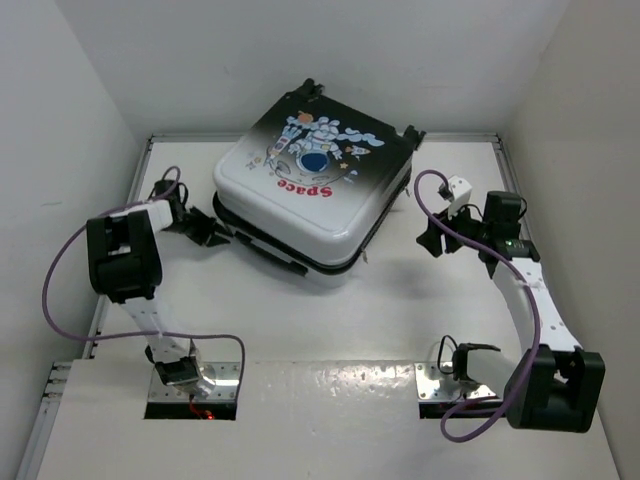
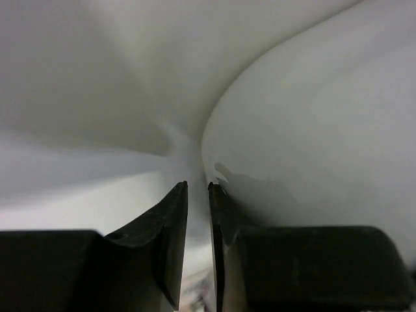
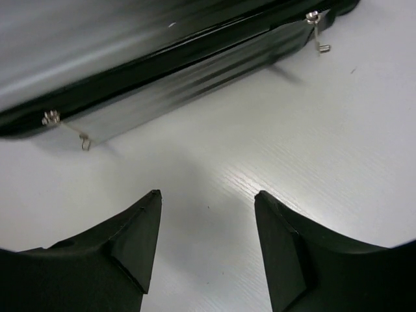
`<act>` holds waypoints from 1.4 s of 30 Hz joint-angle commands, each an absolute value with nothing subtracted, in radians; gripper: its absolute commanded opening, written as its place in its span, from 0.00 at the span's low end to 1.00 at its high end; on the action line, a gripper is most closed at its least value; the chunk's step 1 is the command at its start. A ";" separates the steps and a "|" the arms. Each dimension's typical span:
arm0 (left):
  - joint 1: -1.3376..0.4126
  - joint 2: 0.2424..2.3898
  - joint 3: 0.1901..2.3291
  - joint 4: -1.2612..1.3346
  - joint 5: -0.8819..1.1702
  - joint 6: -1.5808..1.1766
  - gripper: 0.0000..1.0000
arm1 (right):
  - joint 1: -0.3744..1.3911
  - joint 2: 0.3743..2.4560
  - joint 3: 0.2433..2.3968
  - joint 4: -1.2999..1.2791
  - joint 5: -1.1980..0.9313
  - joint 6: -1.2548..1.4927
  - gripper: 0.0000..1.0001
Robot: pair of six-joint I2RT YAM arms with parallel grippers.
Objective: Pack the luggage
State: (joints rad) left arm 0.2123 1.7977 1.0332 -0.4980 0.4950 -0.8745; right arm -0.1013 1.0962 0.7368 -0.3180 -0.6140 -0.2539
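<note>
- Luggage [image 1: 310, 200] lies flat toward the back middle of the white surface [image 1: 330, 330], turned at an angle. Its astronaut print and red "Space" lettering face up, and its black wheels [image 1: 412, 133] sit on the far edge.
- Its two shell halves are lying together, with a dark seam running round the side.
- Left arm: it rises from its base at the near edge to a raised elbow. The forearm then reaches right and low, so the left end effector [image 1: 207, 230] is at the luggage's left corner, below the seam.
- In the left wrist view, the fingers [image 2: 170, 227] are drawn close, with only a thin slit between them. Their tips are right against the curved white shell. Whether anything is pinched in the slit cannot be told.
- Right arm: its elbow is folded low near the base. The long link runs up and away to the wrist, which turns left toward the luggage.
- The right end effector [image 1: 432, 240] is spread wide and holds nothing. It hangs over bare surface, apart from the luggage's right side.
- The right wrist view shows two metal zipper pulls [image 3: 83, 140] hanging from the dark seam, well apart from each other.
</note>
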 commanded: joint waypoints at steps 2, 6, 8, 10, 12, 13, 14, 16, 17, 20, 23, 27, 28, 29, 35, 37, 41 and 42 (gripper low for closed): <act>0.181 1.910 1.300 -0.071 0.589 -1.031 0.25 | -0.095 1.098 0.733 -0.308 -0.612 -0.223 0.59; 0.172 2.012 1.477 -0.087 0.513 -0.997 0.34 | -0.091 1.124 0.747 -0.272 -0.611 -0.198 0.59; 0.172 2.023 1.537 -0.167 0.448 -0.931 0.48 | -0.094 1.134 0.750 -0.262 -0.608 -0.187 0.59; 0.183 1.971 1.517 -0.205 0.428 -0.893 0.57 | -0.092 1.143 0.756 -0.247 -0.591 -0.184 0.59; 0.172 1.845 1.419 -0.258 0.388 -0.881 0.57 | -0.097 1.143 0.753 -0.223 -0.571 -0.164 0.61; 0.163 1.794 1.375 -0.268 0.377 -0.881 0.57 | -0.101 1.147 0.750 -0.213 -0.566 -0.157 0.61; 0.152 1.746 1.329 -0.281 0.358 -0.881 0.57 | -0.106 1.150 0.744 -0.201 -0.560 -0.153 0.61; 0.106 1.613 1.215 -0.343 0.322 -0.870 0.57 | -0.113 1.152 0.741 -0.187 -0.545 -0.134 0.61; 0.092 1.577 1.183 -0.383 0.290 -0.859 0.57 | -0.121 1.158 0.736 -0.180 -0.543 -0.130 0.61; 0.025 1.494 1.111 -0.445 0.218 -0.859 0.57 | -0.132 1.167 0.730 -0.155 -0.534 -0.121 0.61; -0.063 1.473 1.077 -0.465 0.180 -0.908 0.57 | -0.147 1.184 0.735 -0.143 -0.529 -0.123 0.61; -0.126 1.508 1.087 -0.465 0.115 -0.945 0.58 | -0.170 1.206 0.762 -0.146 -0.520 -0.124 0.61; -0.138 1.519 1.097 -0.480 0.115 -0.945 0.56 | -0.178 1.209 0.765 -0.156 -0.520 -0.130 0.61; -0.147 1.519 1.097 -0.489 0.115 -0.945 0.54 | -0.186 1.215 0.778 -0.166 -0.522 -0.139 0.61; -0.156 1.531 1.086 -0.544 0.100 -0.956 0.47 | -0.224 1.200 0.766 -0.175 -0.522 -0.150 0.62; -0.156 1.540 1.086 -0.554 0.100 -0.933 0.46 | -0.232 1.181 0.750 -0.178 -0.522 -0.152 0.62; -0.167 1.540 1.071 -0.549 0.110 -0.952 0.47 | -0.238 1.151 0.715 -0.186 -0.522 -0.160 0.62; -0.167 1.551 1.062 -0.532 0.127 -0.962 0.47 | -0.238 1.135 0.701 -0.192 -0.522 -0.161 0.62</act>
State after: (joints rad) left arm -0.1497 1.5318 1.0813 -0.4877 0.1272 -0.9493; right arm -0.2325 1.1839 0.7204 -0.1959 -0.5220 -0.1425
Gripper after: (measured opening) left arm 0.467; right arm 0.615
